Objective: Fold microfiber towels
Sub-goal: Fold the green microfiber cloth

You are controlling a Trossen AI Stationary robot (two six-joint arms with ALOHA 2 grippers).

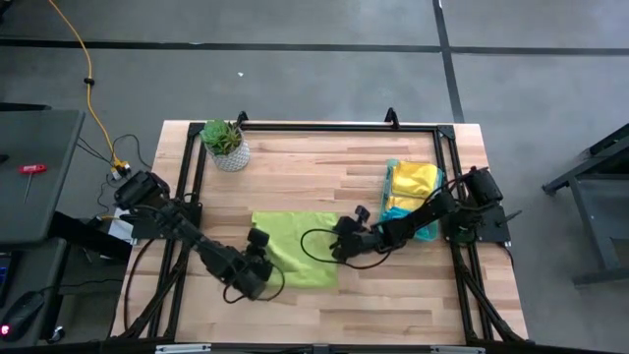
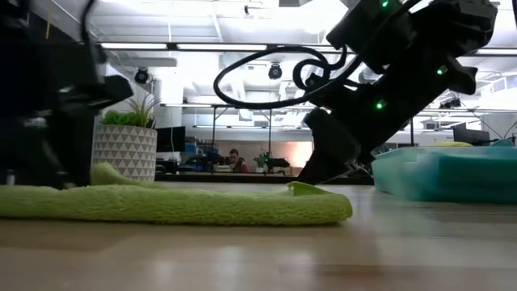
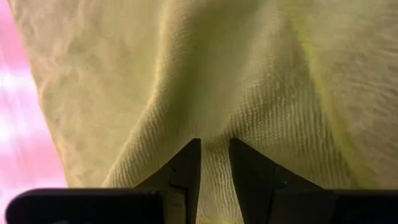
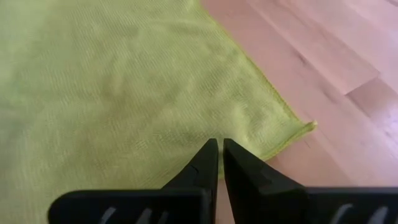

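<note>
A lime green microfiber towel (image 1: 295, 248) lies spread on the wooden table, seen flat in the low view (image 2: 178, 204). My left gripper (image 1: 258, 258) is at its left edge, partly open at a raised fold (image 3: 214, 158). My right gripper (image 1: 343, 242) is at the towel's right edge, near the far right corner (image 4: 310, 127), shut on the cloth (image 4: 220, 148). In the low view the right gripper (image 2: 321, 171) slants down to a small lifted flap (image 2: 303, 188). More towels, yellow and teal (image 1: 413, 187), lie in the tray. My left gripper has a raised ridge of the lime towel (image 3: 214, 134) between its two partly open fingers, coming steeply from above. The cloth bunches into a fold running away from the fingertips. The rest of the towel lies on the table. My right gripper pinches the towel's right edge (image 4: 249, 152) between its fingertips, a little short of the far right corner. It slants down from the table's right side. That edge is lifted slightly (image 2: 303, 188); the rest of the towel lies flat.
A translucent green tray (image 1: 432, 228) with folded towels stands at the right, close behind my right arm. A small potted plant (image 1: 226, 144) stands at the far left corner. A black frame (image 1: 314, 126) rims the table. Bare wood lies near the front edge (image 1: 324, 315).
</note>
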